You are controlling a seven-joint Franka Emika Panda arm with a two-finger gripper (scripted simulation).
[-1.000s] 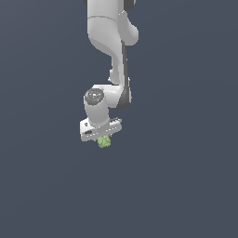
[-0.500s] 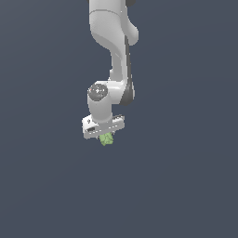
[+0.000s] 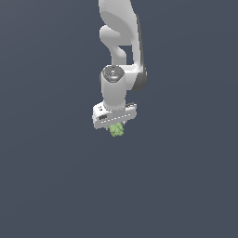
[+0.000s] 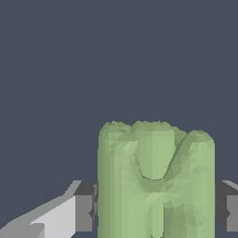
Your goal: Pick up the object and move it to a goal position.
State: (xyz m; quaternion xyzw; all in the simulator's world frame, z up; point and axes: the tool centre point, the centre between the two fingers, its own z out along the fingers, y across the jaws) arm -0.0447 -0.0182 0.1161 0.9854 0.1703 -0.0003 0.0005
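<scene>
The light-green lumpy object (image 3: 116, 130) hangs just below my white gripper (image 3: 116, 126) in the exterior view, above the dark grey floor. The gripper is shut on it. In the wrist view the object (image 4: 155, 181) fills the space between my two fingers (image 4: 83, 211), which press against its sides. Its upper part is hidden by the gripper body in the exterior view.
The white arm (image 3: 121, 51) reaches down from the top of the exterior view. A plain dark grey surface (image 3: 56, 186) lies all around. No goal marker shows.
The arm has swung toward the exterior view's right with the green object held in the gripper. The wrist has turned a little.
</scene>
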